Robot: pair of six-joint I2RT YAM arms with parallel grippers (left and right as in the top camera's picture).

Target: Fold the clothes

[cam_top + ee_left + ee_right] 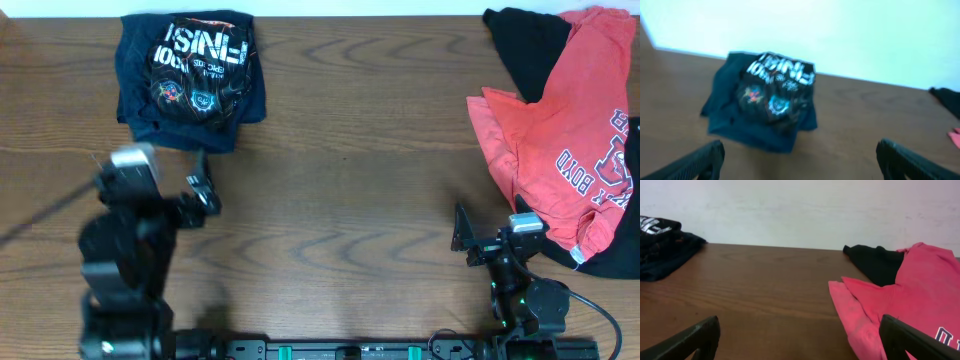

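Black shirt (195, 65) sits folded upper left, red T-shirt (570, 150) unfolded upper right; left gripper (800, 152) and right gripper (800, 332) gape empty.

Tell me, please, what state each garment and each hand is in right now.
Dark blue garment, folded, bottom of the pile.
Black printed shirt, folded, lying on top of it.
Red T-shirt, unfolded and rumpled.
Black garment, unfolded, partly under the red one.
Left hand, open, empty.
Right hand, open, empty.
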